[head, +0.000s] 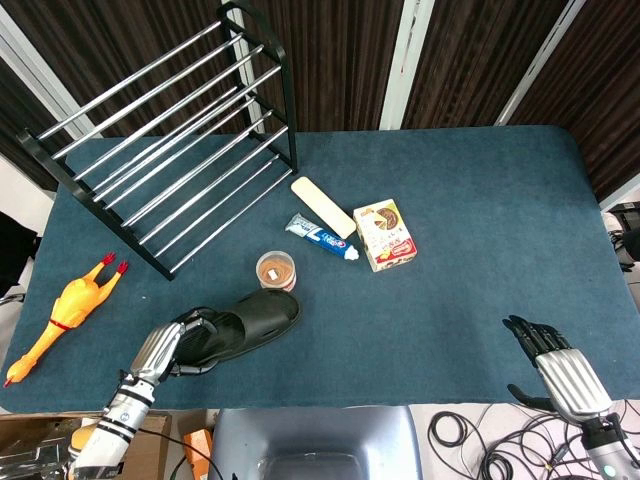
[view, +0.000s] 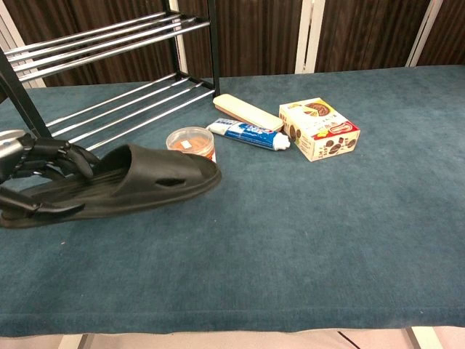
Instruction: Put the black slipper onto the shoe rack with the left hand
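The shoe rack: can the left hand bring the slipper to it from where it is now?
Probably yes. The left hand holds the black slipper by its heel end, and the shoe rack stands further back on the same side. Only bare table lies between them; the orange jar sits off that path.

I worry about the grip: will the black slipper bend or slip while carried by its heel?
The black slipper probably flexes little: held at the heel by the left hand, its toe stays level. Its ribbed insole likely resists slipping. It seems light.
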### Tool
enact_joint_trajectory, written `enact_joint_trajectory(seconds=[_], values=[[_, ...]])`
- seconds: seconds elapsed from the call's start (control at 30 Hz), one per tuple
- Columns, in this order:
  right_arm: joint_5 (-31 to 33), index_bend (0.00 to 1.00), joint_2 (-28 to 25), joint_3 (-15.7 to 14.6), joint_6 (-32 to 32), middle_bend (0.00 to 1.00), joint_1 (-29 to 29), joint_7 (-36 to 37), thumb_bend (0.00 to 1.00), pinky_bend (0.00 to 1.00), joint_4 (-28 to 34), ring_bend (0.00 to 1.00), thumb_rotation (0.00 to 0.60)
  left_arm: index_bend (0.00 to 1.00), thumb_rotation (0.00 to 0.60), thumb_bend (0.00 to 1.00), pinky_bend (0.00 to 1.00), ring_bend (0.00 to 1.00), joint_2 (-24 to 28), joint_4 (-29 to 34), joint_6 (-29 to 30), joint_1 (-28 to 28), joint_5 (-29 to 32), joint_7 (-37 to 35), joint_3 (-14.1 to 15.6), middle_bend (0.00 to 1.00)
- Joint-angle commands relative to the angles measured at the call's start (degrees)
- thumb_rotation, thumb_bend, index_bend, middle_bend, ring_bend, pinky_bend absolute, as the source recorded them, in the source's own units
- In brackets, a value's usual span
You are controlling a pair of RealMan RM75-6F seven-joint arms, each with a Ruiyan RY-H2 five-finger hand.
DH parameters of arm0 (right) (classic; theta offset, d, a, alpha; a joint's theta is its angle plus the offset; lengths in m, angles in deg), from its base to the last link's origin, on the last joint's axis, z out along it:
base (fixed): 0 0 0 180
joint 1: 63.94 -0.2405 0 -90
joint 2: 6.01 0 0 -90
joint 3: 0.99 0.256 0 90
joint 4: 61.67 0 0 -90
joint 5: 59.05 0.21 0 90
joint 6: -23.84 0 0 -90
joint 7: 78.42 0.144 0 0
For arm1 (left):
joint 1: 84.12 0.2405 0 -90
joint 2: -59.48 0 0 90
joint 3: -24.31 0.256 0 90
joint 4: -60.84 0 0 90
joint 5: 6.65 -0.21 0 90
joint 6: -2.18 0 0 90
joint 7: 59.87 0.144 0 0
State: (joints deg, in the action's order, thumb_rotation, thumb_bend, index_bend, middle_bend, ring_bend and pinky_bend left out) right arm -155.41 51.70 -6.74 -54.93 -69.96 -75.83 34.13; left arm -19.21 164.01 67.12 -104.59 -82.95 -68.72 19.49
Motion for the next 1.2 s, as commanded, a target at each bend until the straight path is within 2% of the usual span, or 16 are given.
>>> enact_joint_trajectory(seconds=[0.03, 0.3, 0.4, 0.57, 0.7, 0.77, 0.93, 1.2], values=[[0.0, 0.00, -0.2, 0.1, -0.3, 0.06, 0.1, 0.5, 0.16, 0.15, -0.2, 0.11, 0.600, 0.46, 0.600, 0.28, 0.93, 0.75, 0.9, 1.9, -1.1, -1.4, 4.4, 2.4, -2.3, 0.67], [-0.2, 0.00, -0.2, -0.1, 0.1, 0.06, -0.1, 0.4, 0.16, 0.15, -0.1, 0.11, 0.600, 0.46, 0.600, 0.29, 0.93, 0.75, 2.0, 4.8, -2.4, -1.6, 7.4, -2.0, -4.2, 0.67], [-0.2, 0.00, -0.4, 0.0, -0.5, 0.06, 0.2, 0.8, 0.16, 0.15, -0.2, 0.11, 0.600, 0.46, 0.600, 0.29, 0.93, 0.75, 4.2, 8.3, -1.3, -0.8, 7.9, -7.2, -6.7, 0.67], [-0.4, 0.00, -0.2, -0.2, 0.0, 0.06, 0.0, 0.4, 0.16, 0.15, -0.2, 0.11, 0.600, 0.45, 0.600, 0.30, 0.92, 0.75, 3.6, 9.7, -3.0, -0.9, 10.0, -11.9, -7.1, 0.67], [-0.2, 0.00, -0.1, -0.1, 0.1, 0.06, -0.1, 0.2, 0.16, 0.15, -0.1, 0.11, 0.600, 0.44, 0.600, 0.32, 0.91, 0.74, -0.9, 6.7, -3.1, -2.4, 11.2, -11.0, -7.7, 0.66], [-0.2, 0.00, -0.1, -0.1, 0.3, 0.06, -0.1, 0.1, 0.16, 0.15, -0.1, 0.11, 0.600, 0.44, 0.600, 0.33, 0.91, 0.74, -3.7, 4.8, -4.0, -3.9, 14.0, -9.9, -8.6, 0.65], [-0.2, 0.00, -0.2, -0.2, 0.5, 0.06, -0.2, 0.2, 0.16, 0.15, -0.1, 0.11, 0.600, 0.44, 0.600, 0.34, 0.90, 0.73, -9.6, -0.8, -4.3, -8.0, 22.8, -6.4, -13.5, 0.65], [-0.4, 0.00, -0.5, -0.3, 0.3, 0.06, -0.2, 0.8, 0.16, 0.15, -0.3, 0.11, 0.600, 0.44, 0.600, 0.35, 0.89, 0.72, -14.7, -8.1, -2.7, -11.8, 30.5, -3.9, -19.8, 0.64]])
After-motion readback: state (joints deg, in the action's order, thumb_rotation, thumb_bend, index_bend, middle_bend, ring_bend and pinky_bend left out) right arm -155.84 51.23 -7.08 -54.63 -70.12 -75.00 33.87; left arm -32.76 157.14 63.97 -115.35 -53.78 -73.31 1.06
